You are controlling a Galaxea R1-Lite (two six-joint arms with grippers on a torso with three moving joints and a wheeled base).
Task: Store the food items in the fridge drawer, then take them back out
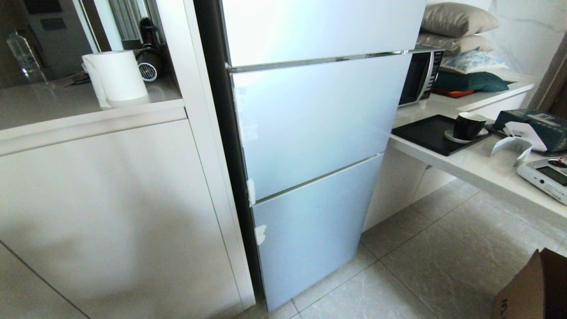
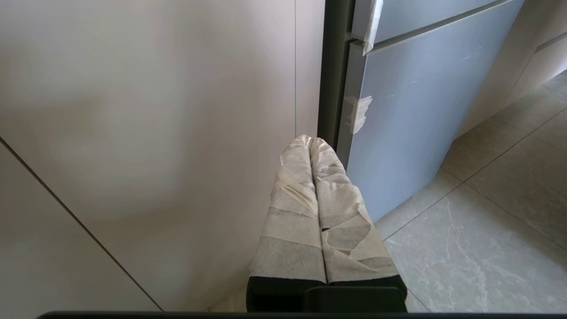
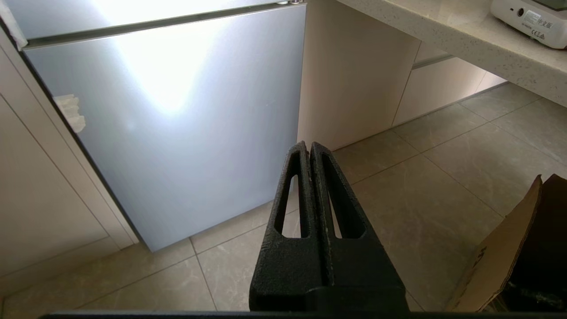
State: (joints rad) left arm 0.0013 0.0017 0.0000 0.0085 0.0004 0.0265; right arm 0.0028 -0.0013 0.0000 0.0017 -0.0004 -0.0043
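Note:
The fridge (image 1: pixel 310 133) stands closed, its pale blue glossy door panels stacked one above another. The fridge drawer and the food items are hidden or out of view. Neither arm shows in the head view. My left gripper (image 2: pixel 310 139), its fingers wrapped in pale tape, is shut with nothing in it and hangs low before the seam between the white cabinet and the fridge's bottom panel (image 2: pixel 412 110). My right gripper (image 3: pixel 308 145), black with slotted fingers, is shut and empty above the floor tiles, in front of the bottom panel's (image 3: pixel 177 124) lower right corner.
A white cabinet (image 1: pixel 110 208) flanks the fridge on the left, a white paper towel roll (image 1: pixel 117 77) on top. On the right a counter (image 1: pixel 478 164) carries a microwave (image 1: pixel 420 75), a black tray (image 1: pixel 432 133) with a cup (image 1: pixel 468 126) and a white scale (image 1: pixel 547 177). A cardboard box (image 1: pixel 536 288) stands on the tiled floor (image 1: pixel 425 261).

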